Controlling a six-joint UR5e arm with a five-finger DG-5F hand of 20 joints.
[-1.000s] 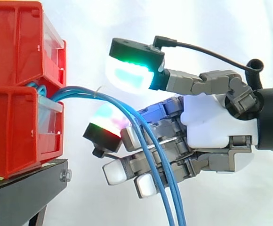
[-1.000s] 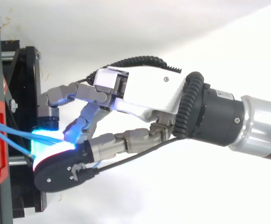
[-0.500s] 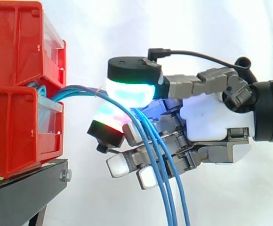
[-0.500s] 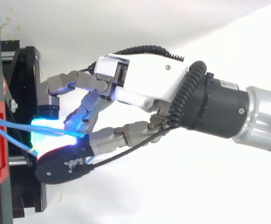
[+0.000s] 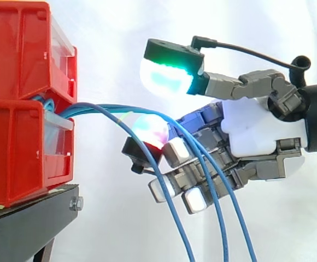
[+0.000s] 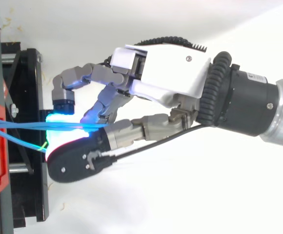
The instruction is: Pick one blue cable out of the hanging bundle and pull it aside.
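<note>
Here's the robot hand (image 5: 257, 136), reaching in from the right toward the stacked red bins (image 5: 16, 82) on their black stand (image 5: 27, 224). The blue cables (image 5: 120, 107) come out from between the two bins, arch over to the right and drop away in front of the white curtain (image 5: 104, 33). Look at the thumb (image 5: 169, 76): it's glowing green and lifted well above the arch, apart from the cables. The fingers (image 5: 175, 152) below are loosely bent, and two of the strands hang down across them. So the robot hand is spread, with nothing pinched! One strand (image 5: 178, 229) falls on its own, in front of the fingertips on the bin side. From above, the cables (image 6: 24, 126) run straight from the bin into the gap between thumb and fingers.
</note>
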